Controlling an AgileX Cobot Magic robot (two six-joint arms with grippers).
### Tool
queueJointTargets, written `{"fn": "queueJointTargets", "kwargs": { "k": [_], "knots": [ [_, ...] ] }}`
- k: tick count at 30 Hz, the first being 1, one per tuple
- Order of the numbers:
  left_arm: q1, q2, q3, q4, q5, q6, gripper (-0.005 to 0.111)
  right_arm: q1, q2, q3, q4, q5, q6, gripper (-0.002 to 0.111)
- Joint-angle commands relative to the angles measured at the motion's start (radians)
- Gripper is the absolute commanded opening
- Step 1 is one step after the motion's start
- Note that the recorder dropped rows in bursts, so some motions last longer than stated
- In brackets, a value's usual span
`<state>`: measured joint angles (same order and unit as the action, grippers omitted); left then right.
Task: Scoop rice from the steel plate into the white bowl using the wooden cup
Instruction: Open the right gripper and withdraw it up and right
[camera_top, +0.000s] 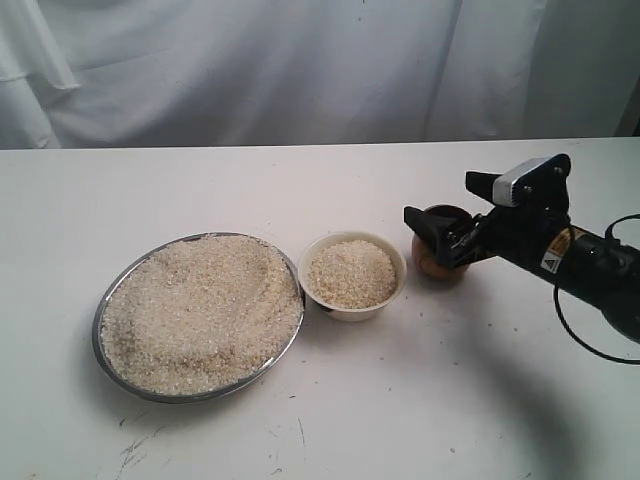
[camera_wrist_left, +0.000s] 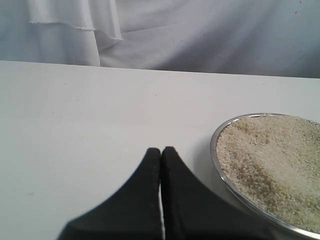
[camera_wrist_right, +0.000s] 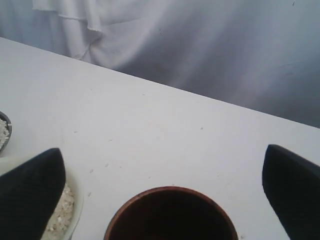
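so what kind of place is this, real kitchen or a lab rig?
Most likely a lab test bench, not a kitchen: a bare white table, a white cloth backdrop hung behind it, and a robot arm beside just a steel plate, white bowl and wooden cup.

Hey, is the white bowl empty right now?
No, the white bowl already holds a mound of rice that comes up close to its rim.
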<state>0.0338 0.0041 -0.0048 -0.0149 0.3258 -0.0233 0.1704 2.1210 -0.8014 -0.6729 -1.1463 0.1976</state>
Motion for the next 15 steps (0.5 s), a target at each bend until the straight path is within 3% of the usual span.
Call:
{"fn": "queueJointTargets", "kwargs": {
  "k": [1,9,15],
  "knots": [
    [0.002,-0.004,0.005,-0.002,-0.007,0.0,0.0,-0.001,-0.013,0.0,-0.007,-0.009,-0.013,0.098],
    [0.002,-0.004,0.005,-0.002,-0.007,0.0,0.0,-0.003,-0.072,0.004,-0.017,0.007,-0.007,0.098],
    [0.002,-0.004,0.005,-0.002,-0.007,0.0,0.0,-0.003,-0.201,0.004,-0.022,0.154,0.027,0.096]
  ]
}}
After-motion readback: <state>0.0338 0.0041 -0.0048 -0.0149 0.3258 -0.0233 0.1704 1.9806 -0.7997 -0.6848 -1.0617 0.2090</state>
